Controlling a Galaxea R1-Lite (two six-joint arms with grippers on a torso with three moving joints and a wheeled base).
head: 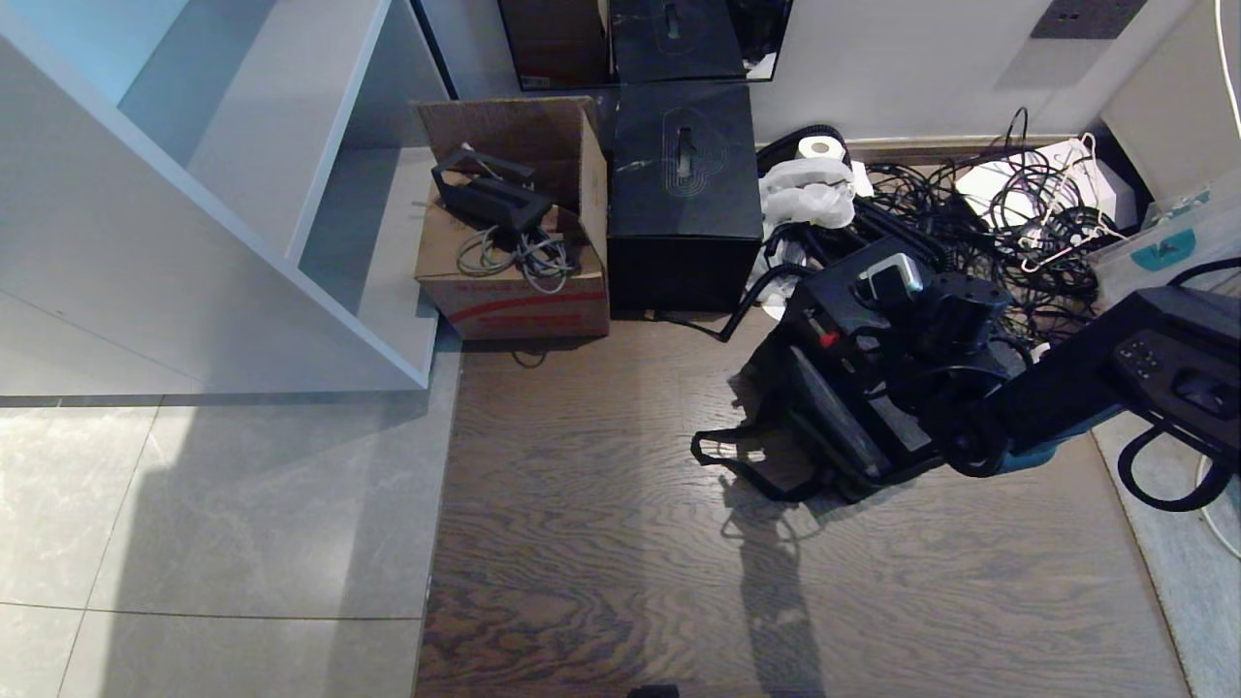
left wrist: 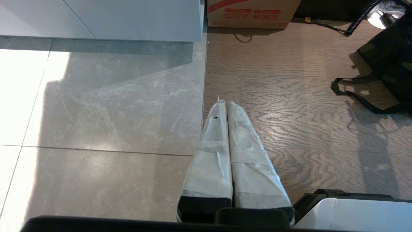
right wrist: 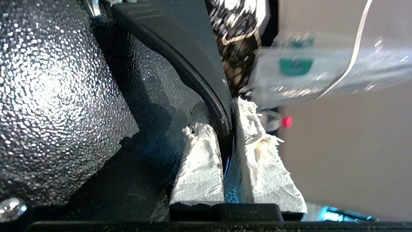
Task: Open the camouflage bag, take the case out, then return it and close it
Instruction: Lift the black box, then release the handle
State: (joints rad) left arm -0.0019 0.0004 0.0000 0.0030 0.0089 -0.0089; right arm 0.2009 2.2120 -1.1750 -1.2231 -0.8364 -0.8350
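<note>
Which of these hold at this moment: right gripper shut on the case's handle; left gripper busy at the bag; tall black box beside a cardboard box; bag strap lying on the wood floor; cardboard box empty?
1. The right gripper is shut on the handle of the case. True.
2. The left gripper is working at the camouflage bag. False: it hangs shut over the floor, apart from the bag.
3. The tall black box stands beside the cardboard box. True.
4. The bag's strap lies on the wood floor. True.
5. The cardboard box is empty. False: it holds cables and a black object.
</note>
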